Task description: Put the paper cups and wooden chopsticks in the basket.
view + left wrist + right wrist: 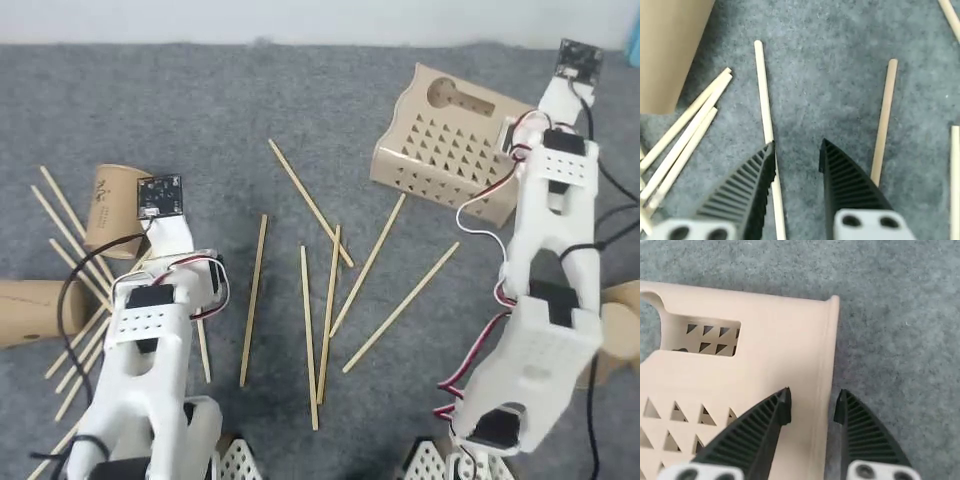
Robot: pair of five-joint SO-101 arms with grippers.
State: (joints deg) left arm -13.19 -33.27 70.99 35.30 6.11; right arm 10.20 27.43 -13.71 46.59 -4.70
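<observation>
Over the grey carpet my left gripper [797, 147] is open, one finger lying next to a wooden chopstick [764, 105] and another chopstick [883, 122] on its other side. A paper cup [110, 205] lies on its side just beyond the left arm [150, 320]. Three more cups lie at the left edge [30, 312] and the right edge [622, 330]. Several chopsticks [330, 290] are scattered mid-table. My right gripper [812, 395] is open, its jaws straddling the end edge of the tan basket [765, 355], which lies tipped [450, 140] at the back right.
A loose bundle of chopsticks [80, 340] lies under and beside the left arm, near the cups. The right arm [550, 200] stretches along the right side up to the basket. Bare carpet [250, 90] lies at the back, left of the basket.
</observation>
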